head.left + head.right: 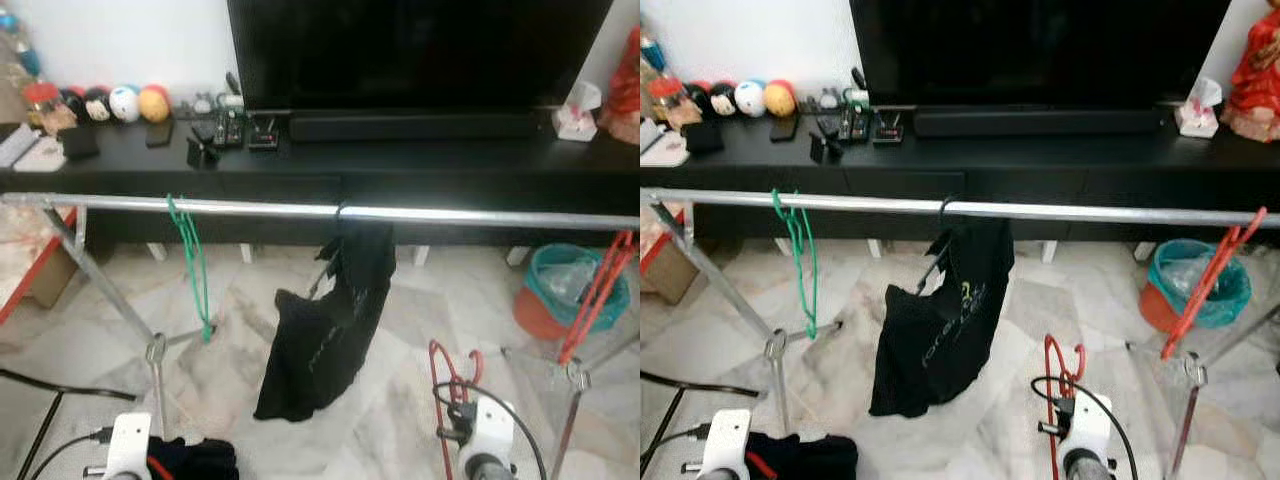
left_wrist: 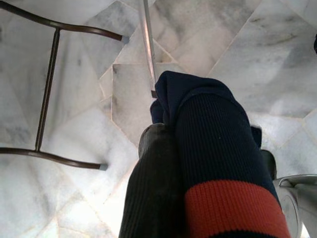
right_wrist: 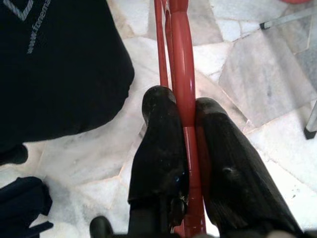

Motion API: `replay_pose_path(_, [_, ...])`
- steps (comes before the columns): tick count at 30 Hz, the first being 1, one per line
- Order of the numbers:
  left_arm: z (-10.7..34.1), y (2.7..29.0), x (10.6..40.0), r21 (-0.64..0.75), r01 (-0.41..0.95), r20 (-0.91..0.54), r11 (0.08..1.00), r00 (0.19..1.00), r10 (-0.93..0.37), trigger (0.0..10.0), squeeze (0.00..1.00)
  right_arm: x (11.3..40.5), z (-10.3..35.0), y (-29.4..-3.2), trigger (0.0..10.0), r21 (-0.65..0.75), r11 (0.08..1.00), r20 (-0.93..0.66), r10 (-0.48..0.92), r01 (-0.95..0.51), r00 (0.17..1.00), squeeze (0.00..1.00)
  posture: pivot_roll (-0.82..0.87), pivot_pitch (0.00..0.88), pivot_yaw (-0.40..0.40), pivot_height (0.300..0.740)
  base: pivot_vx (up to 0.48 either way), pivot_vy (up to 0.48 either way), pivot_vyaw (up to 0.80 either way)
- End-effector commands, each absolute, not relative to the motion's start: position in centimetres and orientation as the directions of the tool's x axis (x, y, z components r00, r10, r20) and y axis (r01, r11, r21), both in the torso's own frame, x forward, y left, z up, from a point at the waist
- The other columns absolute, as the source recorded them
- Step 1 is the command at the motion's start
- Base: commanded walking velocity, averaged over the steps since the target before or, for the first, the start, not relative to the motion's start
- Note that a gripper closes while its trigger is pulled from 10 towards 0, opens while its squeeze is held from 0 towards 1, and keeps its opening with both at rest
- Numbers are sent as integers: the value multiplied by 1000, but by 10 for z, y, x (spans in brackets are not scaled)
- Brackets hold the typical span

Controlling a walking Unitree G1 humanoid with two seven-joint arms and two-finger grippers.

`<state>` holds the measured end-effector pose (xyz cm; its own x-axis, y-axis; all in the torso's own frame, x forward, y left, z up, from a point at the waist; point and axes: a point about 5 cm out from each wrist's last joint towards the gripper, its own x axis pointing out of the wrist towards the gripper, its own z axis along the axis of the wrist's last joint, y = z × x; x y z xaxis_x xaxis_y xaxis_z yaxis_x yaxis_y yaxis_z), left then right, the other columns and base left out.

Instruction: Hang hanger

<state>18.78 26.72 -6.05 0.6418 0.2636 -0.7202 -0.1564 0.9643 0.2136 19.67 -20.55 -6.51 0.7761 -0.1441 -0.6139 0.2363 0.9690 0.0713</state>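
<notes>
Right claw (image 3: 185,119) clenched on a red hanger (image 3: 184,74); the hanger's bar runs straight between the two black fingers (image 3: 161,148), touching both. From the head views the red hanger (image 1: 1062,368) stands upright just above the right wrist, near and right of centre, low over the marble floor (image 1: 420,310) and well below the metal clothes rail (image 1: 480,215). Left claw (image 2: 163,163) grasps a navy garment with a red stripe (image 2: 218,173), which drapes over the fingers and hides most of them; it sits at the near left.

On the rail: a green hanger (image 1: 190,265) hangs at the left, a black garment with printed lettering (image 1: 325,340) hangs at the middle clear of the floor, and another red hanger (image 1: 598,290) leans tilted at the far right end. Behind the rail is a low black desk (image 1: 420,165) carrying a large TV (image 1: 420,50), small round figurines (image 1: 125,102) at far left. A teal bin (image 1: 565,285) stands on the floor at right.
</notes>
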Motion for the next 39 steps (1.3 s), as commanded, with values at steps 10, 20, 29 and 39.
replay_pose_path(10, [-59,268,190,216,-155,-712,964,651,264,10000,0,200,-63,-208,10000,70,966,-602,-159,250,783,0,-23,7,66,740,-297,0,0])
replay_pose_path(20, [-60,268,188,211,-160,-713,964,650,264,10000,0,204,-60,-209,10000,76,965,-589,-161,252,792,0,-21,23,63,740,-298,0,0])
replay_pose_path(29, [-57,269,192,208,-160,-705,965,660,261,10000,0,208,-57,-212,10000,70,966,-575,-164,248,802,0,-22,32,62,740,-299,0,0])
replay_pose_path(39, [-53,265,202,196,-143,-686,970,687,240,10000,0,213,-53,-211,10000,67,973,-552,-150,223,820,0,-22,34,65,740,-299,0,0])
